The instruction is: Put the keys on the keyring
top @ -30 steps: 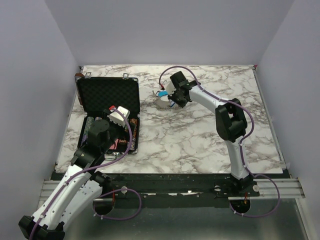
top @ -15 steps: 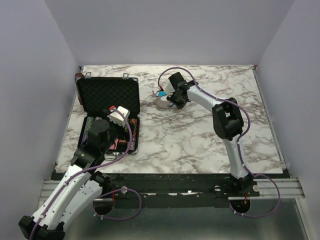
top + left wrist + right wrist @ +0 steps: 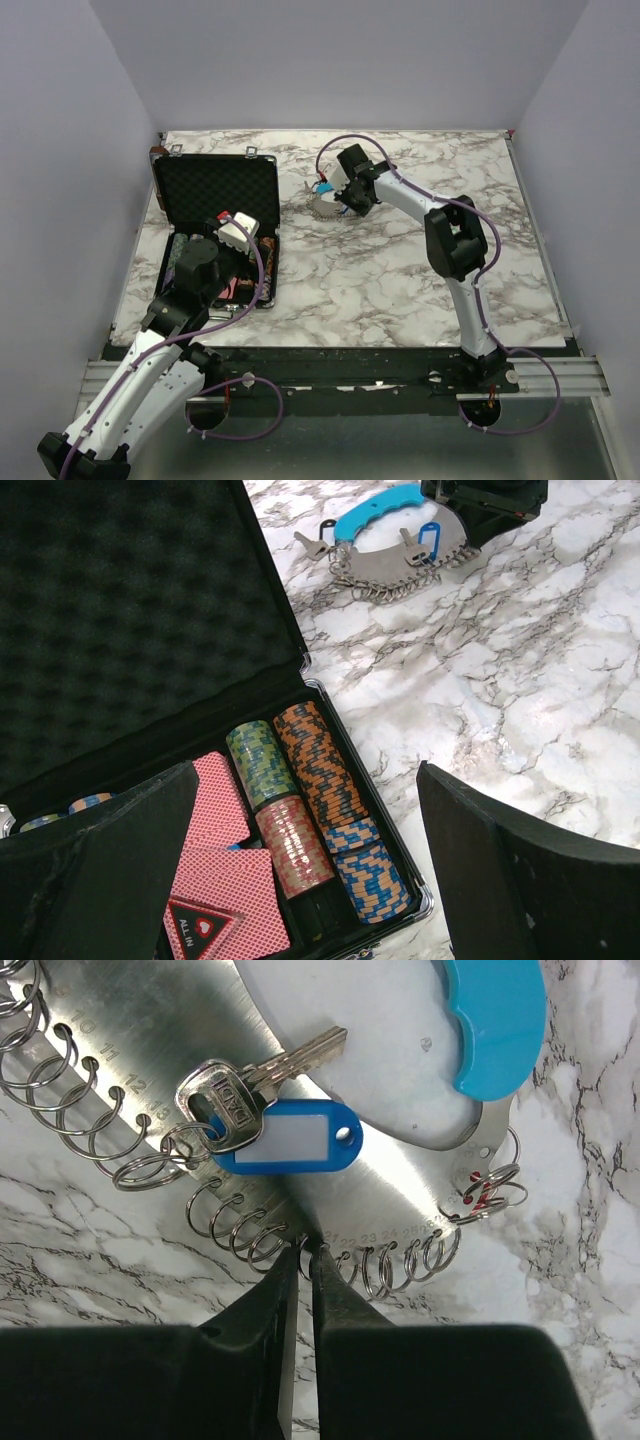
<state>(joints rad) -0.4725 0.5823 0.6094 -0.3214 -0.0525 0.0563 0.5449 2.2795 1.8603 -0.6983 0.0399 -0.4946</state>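
Observation:
The keyring (image 3: 322, 207) is a grey metal crescent with a blue curved grip (image 3: 495, 1025) and a row of small split rings along its edge. It lies on the marble right of the case and also shows in the left wrist view (image 3: 400, 568). A silver key (image 3: 228, 1098) with a blue tag (image 3: 285, 1140) hangs on one ring. A second key (image 3: 309, 546) lies at the crescent's left end. My right gripper (image 3: 304, 1250) is shut on one small ring at the crescent's edge (image 3: 400, 1200). My left gripper (image 3: 305, 820) is open and empty above the case.
An open black foam-lined case (image 3: 218, 195) stands at the left. It holds stacks of poker chips (image 3: 320, 780) and red-backed cards (image 3: 220, 880). The walls close in the table's far, left and right sides.
My right gripper has closed further at the keyring's edge. The left arm has not moved.

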